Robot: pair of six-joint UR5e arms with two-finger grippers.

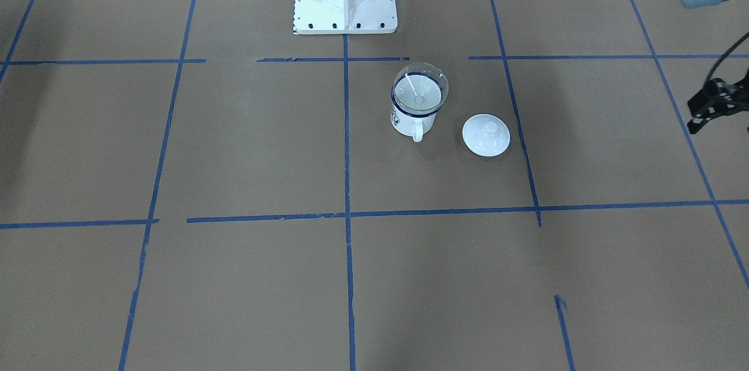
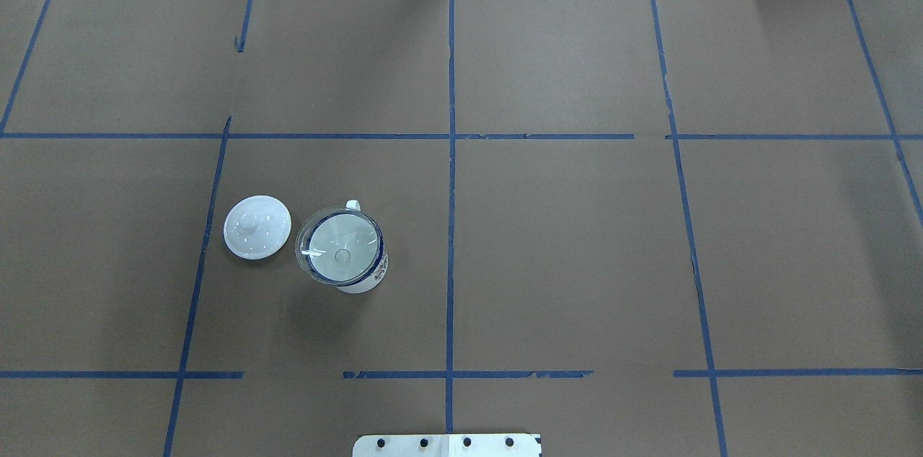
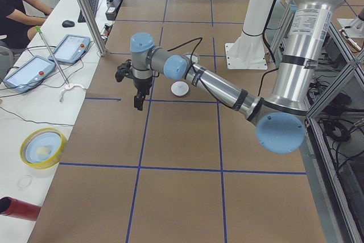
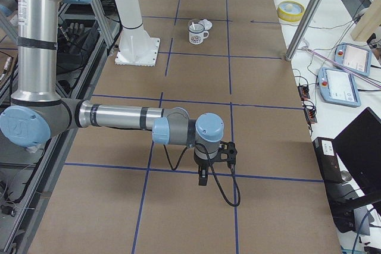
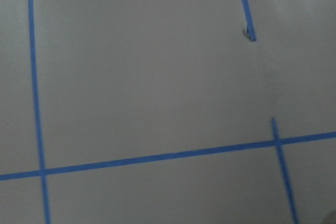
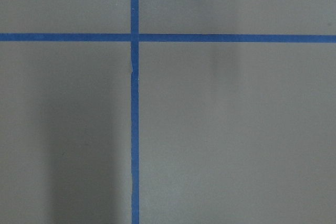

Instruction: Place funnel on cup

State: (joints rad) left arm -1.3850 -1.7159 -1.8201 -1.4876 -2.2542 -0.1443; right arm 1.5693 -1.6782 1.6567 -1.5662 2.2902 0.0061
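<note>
1. The funnel sits mouth-up on the cup, its stem down inside. The cup stands on the desk, just beside a white lid.
2. The left pincer hangs well apart from the cup, and the right pincer is farther off. I cannot tell whether either is spread or pressed together.
3. The placing looks done. Any retreat should go away from the cup, because the funnel probably sits loose.

text: none legible | cup — dark side print, unreadable
</note>
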